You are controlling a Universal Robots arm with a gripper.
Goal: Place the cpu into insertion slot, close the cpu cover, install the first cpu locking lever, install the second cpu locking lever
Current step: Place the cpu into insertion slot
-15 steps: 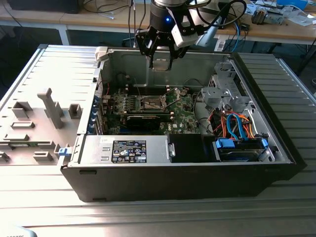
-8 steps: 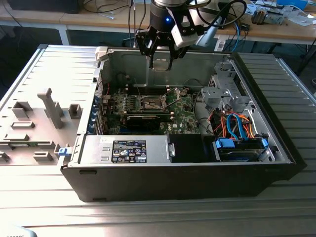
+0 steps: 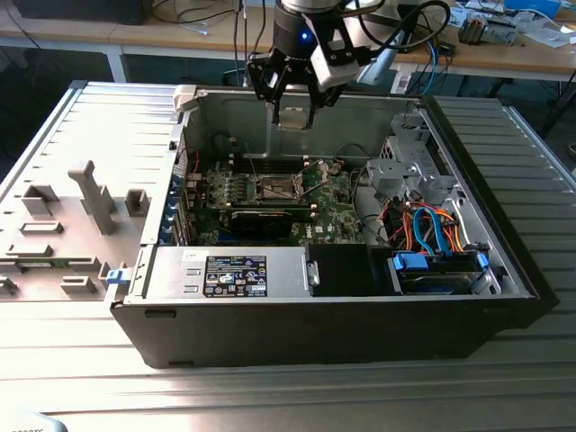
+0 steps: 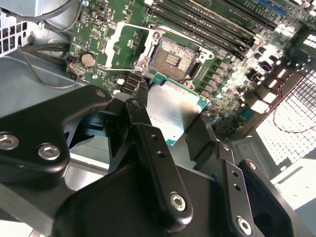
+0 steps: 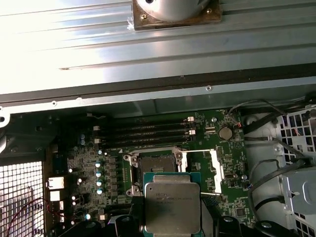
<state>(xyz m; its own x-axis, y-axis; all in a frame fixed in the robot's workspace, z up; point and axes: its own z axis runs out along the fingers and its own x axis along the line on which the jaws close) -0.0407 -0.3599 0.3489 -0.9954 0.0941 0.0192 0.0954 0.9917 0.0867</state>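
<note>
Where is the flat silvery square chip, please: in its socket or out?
Out: the pincer grips the flat silvery square chip, clear of the bare dark-centred socket.

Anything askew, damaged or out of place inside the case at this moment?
Nothing stands out. The gripper is shut on the cpu, held above the motherboard and apart from the insertion slot. The slot lies bare, with the cpu cover open beside it. No loose parts or visible damage on the board.
</note>
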